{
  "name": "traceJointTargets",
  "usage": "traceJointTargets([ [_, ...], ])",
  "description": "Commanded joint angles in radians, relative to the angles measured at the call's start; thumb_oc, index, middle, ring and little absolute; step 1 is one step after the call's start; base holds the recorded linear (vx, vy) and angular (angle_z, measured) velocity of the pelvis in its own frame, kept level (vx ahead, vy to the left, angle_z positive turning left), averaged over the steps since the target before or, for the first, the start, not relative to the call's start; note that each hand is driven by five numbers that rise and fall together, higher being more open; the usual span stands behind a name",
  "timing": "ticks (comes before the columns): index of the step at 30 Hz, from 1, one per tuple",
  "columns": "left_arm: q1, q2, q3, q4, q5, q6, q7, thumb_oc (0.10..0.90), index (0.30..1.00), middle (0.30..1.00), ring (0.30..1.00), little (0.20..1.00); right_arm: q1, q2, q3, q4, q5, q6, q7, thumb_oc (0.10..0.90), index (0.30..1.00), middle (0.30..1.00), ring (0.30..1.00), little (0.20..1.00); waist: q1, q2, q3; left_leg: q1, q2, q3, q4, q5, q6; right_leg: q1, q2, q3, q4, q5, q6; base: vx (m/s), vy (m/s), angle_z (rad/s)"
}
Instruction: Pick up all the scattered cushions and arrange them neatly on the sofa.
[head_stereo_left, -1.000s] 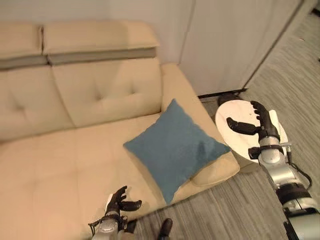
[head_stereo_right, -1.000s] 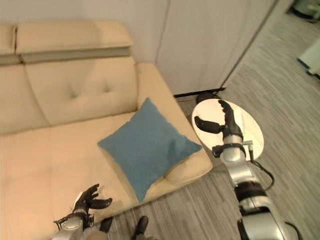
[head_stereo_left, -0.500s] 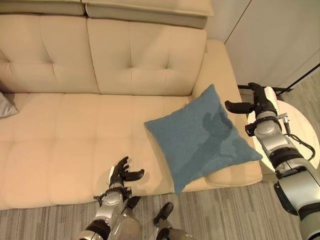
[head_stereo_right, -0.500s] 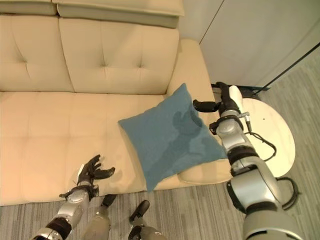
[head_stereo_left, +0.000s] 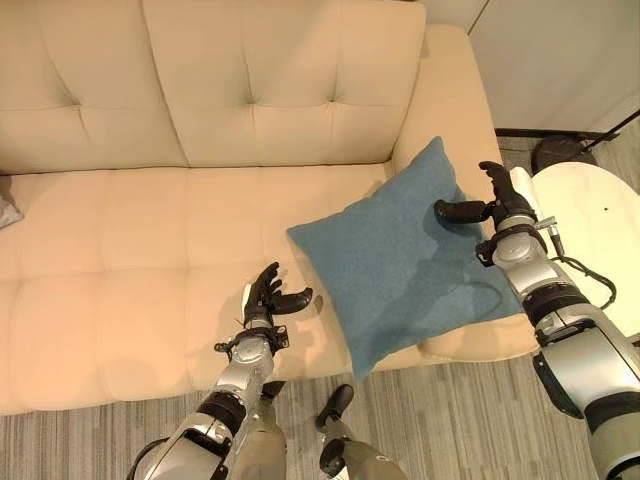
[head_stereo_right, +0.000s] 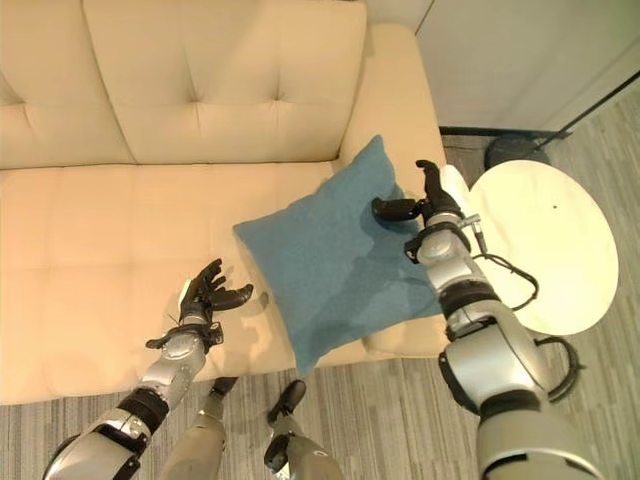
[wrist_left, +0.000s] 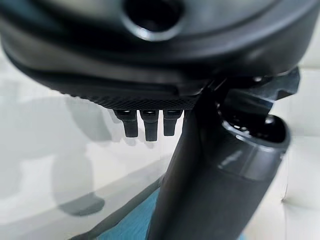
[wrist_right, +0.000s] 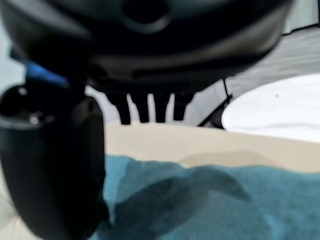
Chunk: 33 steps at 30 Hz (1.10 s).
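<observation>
A blue cushion (head_stereo_left: 405, 255) lies flat on the right end of the cream sofa (head_stereo_left: 140, 250), one corner reaching the front edge of the seat and another resting against the right armrest. My right hand (head_stereo_left: 497, 203) hovers over the cushion's right corner, open, thumb pointing left, holding nothing. My left hand (head_stereo_left: 268, 296) is open just left of the cushion, above the seat's front. In the right wrist view the blue cushion (wrist_right: 210, 205) lies below straight fingers (wrist_right: 150, 106). A grey cushion's corner (head_stereo_left: 6, 212) peeks in at the far left of the seat.
A round white side table (head_stereo_left: 600, 230) stands right of the armrest. Grey striped carpet (head_stereo_left: 470, 420) runs along the sofa's front. White wall panels (head_stereo_left: 570, 60) stand behind the table.
The camera has tilted and shifted, so the sofa fills more of the picture. My left hand has come up closer to the cushion's left edge. My right hand has come down over its right corner.
</observation>
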Motion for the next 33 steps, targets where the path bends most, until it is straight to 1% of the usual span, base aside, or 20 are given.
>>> traceJointTargets([
  [1,-0.121,-0.025,-0.024,0.009,-0.019,-0.074,-0.011,0.8,0.9,0.9,0.9,0.9,-0.139,-0.021,0.027,0.002,0.02,-0.033,-0.057,0.8,0.9,0.9,0.9,0.9,-0.009,-0.022,0.003,0.01,-0.036,0.089,0.006,-0.1,0.002,0.037,-0.016,0.045,0.061,-0.149,0.076,0.0,0.025,0.04],
  [3,-0.147,-0.052,-0.036,0.039,-0.044,-0.07,-0.011,0.8,0.9,0.9,0.9,0.9,-0.133,0.019,0.015,-0.001,0.048,-0.036,-0.061,0.8,0.9,0.9,0.9,0.9,-0.024,-0.016,0.006,0.009,-0.037,0.094,0.004,-0.1,0.004,0.031,-0.017,0.053,0.065,-0.149,0.074,0.0,0.0,0.0],
  [5,-0.158,-0.06,-0.04,0.05,-0.051,-0.069,-0.012,0.8,0.9,0.9,0.9,0.9,-0.133,0.032,0.016,-0.003,0.054,-0.036,-0.06,0.8,0.9,0.9,0.9,0.9,-0.028,-0.015,0.007,0.009,-0.036,0.096,0.003,-0.1,0.004,0.029,-0.017,0.057,0.066,-0.149,0.075,0.0,0.019,-0.07],
  [7,-0.192,-0.082,-0.052,0.05,-0.074,-0.072,-0.008,0.8,0.9,0.9,0.9,0.9,-0.116,0.076,0.007,-0.036,0.079,-0.046,-0.066,0.8,0.9,0.9,0.9,0.9,-0.042,-0.01,0.012,0.01,-0.035,0.103,0.004,-0.102,0.006,0.023,-0.017,0.07,0.068,-0.148,0.075,0.0,0.013,-0.03],
  [8,-0.192,-0.082,-0.052,0.05,-0.074,-0.072,-0.008,0.8,0.9,0.9,0.9,0.9,-0.116,0.075,0.006,-0.036,0.079,-0.046,-0.067,0.8,0.9,0.9,0.9,0.9,-0.042,-0.01,0.011,0.01,-0.035,0.103,0.004,-0.103,0.006,0.023,-0.017,0.07,0.068,-0.148,0.075,0.0,0.033,-0.06],
  [9,-0.21,-0.103,-0.045,0.042,-0.111,-0.08,0.0,0.8,0.9,0.9,0.9,0.9,-0.089,0.1,-0.01,-0.074,0.096,-0.056,-0.078,0.8,0.9,0.9,0.9,0.9,-0.055,-0.005,0.01,0.009,-0.037,0.108,0.002,-0.103,0.008,0.02,-0.017,0.078,0.066,-0.146,0.076,-0.08,0.083,-0.08],
  [10,-0.211,-0.104,-0.047,0.042,-0.11,-0.08,0.0,0.8,0.9,0.9,0.9,0.9,-0.089,0.098,-0.012,-0.074,0.096,-0.056,-0.079,0.8,0.9,0.9,0.9,0.9,-0.055,-0.004,0.016,-0.006,-0.047,0.108,0.01,-0.08,0.013,0.01,-0.028,0.065,0.069,-0.124,0.074,-0.08,0.101,-0.08],
  [11,-0.235,-0.124,-0.042,0.026,-0.157,-0.093,0.012,0.8,0.9,0.9,0.9,0.9,-0.059,0.124,-0.021,-0.126,0.1,-0.068,-0.091,0.8,0.9,0.9,0.9,0.9,-0.068,0.001,0.017,-0.005,-0.048,0.112,0.009,-0.08,0.015,0.007,-0.028,0.075,0.067,-0.119,0.076,-0.08,0.081,-0.09],
  [15,-0.278,-0.143,-0.049,0.011,-0.197,-0.106,0.019,0.8,0.9,0.9,0.9,0.9,-0.027,0.149,-0.022,-0.18,0.102,-0.085,-0.094,0.8,0.9,0.9,0.9,0.9,-0.082,0.008,0.02,-0.002,-0.048,0.119,0.008,-0.081,0.018,0.005,-0.027,0.091,0.064,-0.115,0.08,0.0,0.022,-0.04],
  [18,-0.341,-0.169,-0.037,-0.003,-0.257,-0.126,0.025,0.8,0.9,0.9,0.9,0.9,-0.001,0.166,-0.034,-0.228,0.113,-0.101,-0.106,0.8,0.9,0.9,0.9,0.9,-0.101,0.019,0.022,0.004,-0.048,0.13,0.008,-0.086,0.021,0.003,-0.028,0.111,0.068,-0.114,0.083,-0.01,0.035,-0.14],
  [19,-0.341,-0.169,-0.037,-0.003,-0.257,-0.126,0.025,0.8,0.9,0.9,0.9,0.9,-0.001,0.166,-0.034,-0.228,0.113,-0.101,-0.106,0.599,0.599,0.599,0.599,0.599,-0.101,0.019,0.022,0.004,-0.048,0.13,0.008,-0.086,0.021,0.003,-0.028,0.111,0.068,-0.114,0.083,-0.01,0.038,-0.13],
  [20,-0.377,-0.186,-0.017,0.002,-0.297,-0.14,0.031,0.598,0.596,0.596,0.596,0.596,0.007,0.181,-0.057,-0.243,0.134,-0.114,-0.116,0.449,0.373,0.373,0.373,0.373,-0.111,0.027,0.024,0.009,-0.047,0.135,0.006,-0.088,0.023,0.001,-0.029,0.12,0.071,-0.114,0.083,-0.01,0.034,-0.09],
  [21,-0.394,-0.188,-0.003,0.005,-0.315,-0.145,0.034,0.516,0.474,0.474,0.474,0.474,0.006,0.181,-0.06,-0.253,0.136,-0.116,-0.12,0.4,0.3,0.3,0.3,0.3,-0.114,0.03,0.027,0.012,-0.047,0.14,0.007,-0.088,0.023,0.0,-0.029,0.126,0.073,-0.113,0.085,-0.01,0.034,-0.06],
  [22,-0.394,-0.188,-0.003,0.005,-0.315,-0.145,0.034,0.445,0.368,0.368,0.368,0.368,0.006,0.181,-0.06,-0.253,0.136,-0.116,-0.12,0.4,0.3,0.3,0.3,0.3,-0.114,0.03,0.027,0.012,-0.047,0.14,0.007,-0.088,0.023,0.0,-0.029,0.126,0.073,-0.113,0.085,-0.02,0.037,-0.06],
  [23,-0.417,-0.186,0.018,0.004,-0.339,-0.155,0.036,0.4,0.3,0.3,0.3,0.3,0.006,0.18,-0.062,-0.271,0.136,-0.121,-0.123,0.4,0.3,0.3,0.3,0.3,-0.123,0.037,0.027,0.016,-0.046,0.149,0.006,-0.089,0.024,-0.002,-0.029,0.135,0.077,-0.112,0.085,-0.02,0.04,-0.08],
  [26,-0.433,-0.173,0.034,0.001,-0.345,-0.159,0.04,0.4,0.3,0.3,0.3,0.3,0.011,0.181,-0.066,-0.294,0.14,-0.128,-0.123,0.4,0.3,0.3,0.3,0.3,-0.128,0.042,0.028,0.025,-0.045,0.159,0.005,-0.092,0.026,0.0,-0.03,0.144,0.08,-0.111,0.086,-0.01,0.029,-0.12],
  [29,-0.428,-0.162,0.064,-0.021,-0.366,-0.167,0.039,0.4,0.3,0.3,0.3,0.3,0.034,0.177,-0.068,-0.343,0.13,-0.128,-0.117,0.4,0.3,0.3,0.3,0.3,-0.139,0.055,0.026,0.046,-0.044,0.173,0.005,-0.098,0.03,0.009,-0.031,0.158,0.084,-0.112,0.087,0.0,0.031,-0.19],
  [33,-0.393,-0.166,0.075,-0.056,-0.376,-0.161,0.041,0.4,0.3,0.3,0.3,0.3,0.108,0.185,-0.086,-0.41,0.112,-0.12,-0.112,0.4,0.3,0.3,0.3,0.3,-0.151,0.069,0.009,0.077,-0.044,0.185,0.002,-0.106,0.035,0.035,-0.033,0.165,0.083,-0.116,0.088,0.02,0.019,-0.08],
])
